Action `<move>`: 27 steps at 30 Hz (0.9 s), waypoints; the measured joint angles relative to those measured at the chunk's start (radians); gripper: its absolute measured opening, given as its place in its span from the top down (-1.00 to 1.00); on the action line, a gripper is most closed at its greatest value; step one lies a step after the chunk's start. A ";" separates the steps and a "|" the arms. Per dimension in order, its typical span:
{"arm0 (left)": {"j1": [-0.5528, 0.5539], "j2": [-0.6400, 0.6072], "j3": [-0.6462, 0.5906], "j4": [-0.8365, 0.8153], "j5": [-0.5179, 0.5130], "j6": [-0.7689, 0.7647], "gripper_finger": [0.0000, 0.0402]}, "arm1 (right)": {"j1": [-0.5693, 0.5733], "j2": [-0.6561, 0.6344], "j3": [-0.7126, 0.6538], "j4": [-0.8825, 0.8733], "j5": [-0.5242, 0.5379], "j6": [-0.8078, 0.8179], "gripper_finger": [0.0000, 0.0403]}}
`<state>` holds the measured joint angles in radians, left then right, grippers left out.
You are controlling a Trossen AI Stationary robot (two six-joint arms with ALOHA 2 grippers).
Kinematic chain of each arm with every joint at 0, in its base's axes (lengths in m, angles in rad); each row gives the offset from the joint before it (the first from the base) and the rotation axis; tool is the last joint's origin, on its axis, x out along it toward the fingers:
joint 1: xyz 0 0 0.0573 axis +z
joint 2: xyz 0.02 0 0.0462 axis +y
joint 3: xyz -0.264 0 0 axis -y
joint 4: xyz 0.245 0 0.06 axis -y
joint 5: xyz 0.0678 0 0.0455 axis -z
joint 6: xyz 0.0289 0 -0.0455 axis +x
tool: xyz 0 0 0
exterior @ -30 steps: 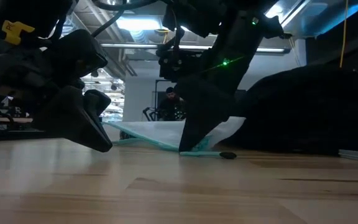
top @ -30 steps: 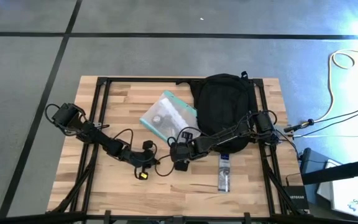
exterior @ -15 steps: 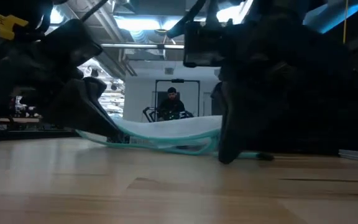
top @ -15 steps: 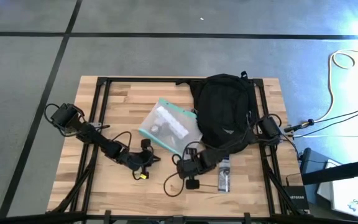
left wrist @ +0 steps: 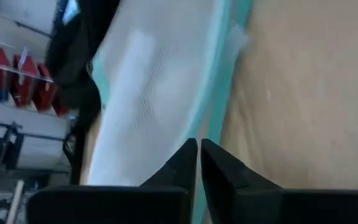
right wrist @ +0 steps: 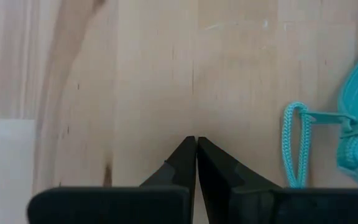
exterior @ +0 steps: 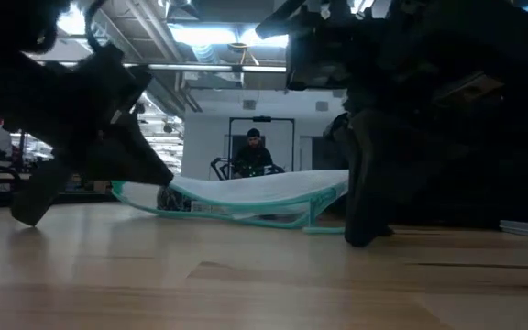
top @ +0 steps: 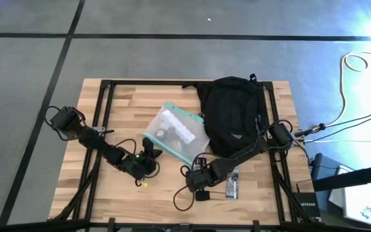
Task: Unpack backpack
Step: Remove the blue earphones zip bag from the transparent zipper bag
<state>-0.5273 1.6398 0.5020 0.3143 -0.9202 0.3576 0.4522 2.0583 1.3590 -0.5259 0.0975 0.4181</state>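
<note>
The black backpack lies flat at the table's far right. Left of it lies a clear, teal-edged pouch, flat on the wood, its teal cord loop stretched out at its near corner. My left gripper is shut and points at the pouch's near left edge. My right gripper is shut. It points down at the bare wood just near of the pouch's corner, with the cord loop beside it. My left gripper has its shut fingertips right at the pouch's teal edge, coming in low from the table's near left. I cannot tell whether they touch it. My right gripper holds nothing; its shut fingertips reach down to the table top, and I cannot tell whether they touch.
A small clear package lies on the wood at the backpack's near end, right of my right gripper. Loose black cables curl near both wrists. Bare wood lies along the table's left side and near edge. A person shows far behind the table.
My right gripper has gone toward the near and right edges. The pouch slid after it toward the near edge, turning a little, then lay still. My left gripper has rolled about its own axis and edged toward the pouch's left edge.
</note>
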 joint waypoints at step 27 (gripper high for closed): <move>0.262 0.021 0.003 0.056 0.090 -0.146 -0.47 | -0.001 -0.001 0.002 0.030 0.060 0.028 0.93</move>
<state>-0.2654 1.6610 0.5046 0.3700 -0.8301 0.2114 0.4511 2.0575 1.3605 -0.4962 0.1574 0.4466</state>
